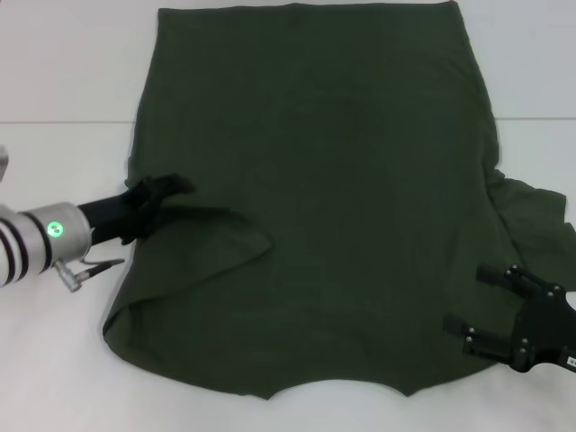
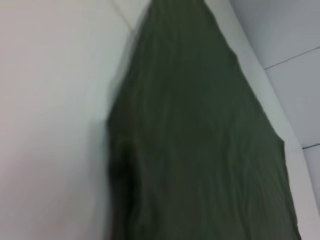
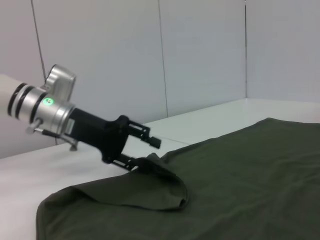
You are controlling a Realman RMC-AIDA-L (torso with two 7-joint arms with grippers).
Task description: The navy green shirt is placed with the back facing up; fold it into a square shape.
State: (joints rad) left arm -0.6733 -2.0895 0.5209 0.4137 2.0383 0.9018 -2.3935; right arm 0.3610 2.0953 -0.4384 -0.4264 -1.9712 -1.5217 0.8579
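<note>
Left pincer [image 1: 166, 193] at 9 o'clock of the head view, over the shirt's left edge; prongs parted in the right wrist view [image 3: 142, 150], lower prong touching or tucked under the cloth ridge, upper prong clear above it. Not yet pinched shut, by the look.

Sleeve flap just at 4 o'clock of that pincer, turned inward onto the back and lying rumpled.

Right pincer [image 1: 472, 310] at 4 o'clock of the head view, spread, holding nothing, just at the shirt's lower right corner.

Navy green shirt [image 1: 315, 198] spread back-up on the white table [image 1: 54, 63], filling centre; hem at 12, neck notch at 6, right sleeve flared at 3.

Step judged: left sleeve fold-in, early in task. Next likely needs flap smoothed flat, then right sleeve pinched and brought inward to match.
</note>
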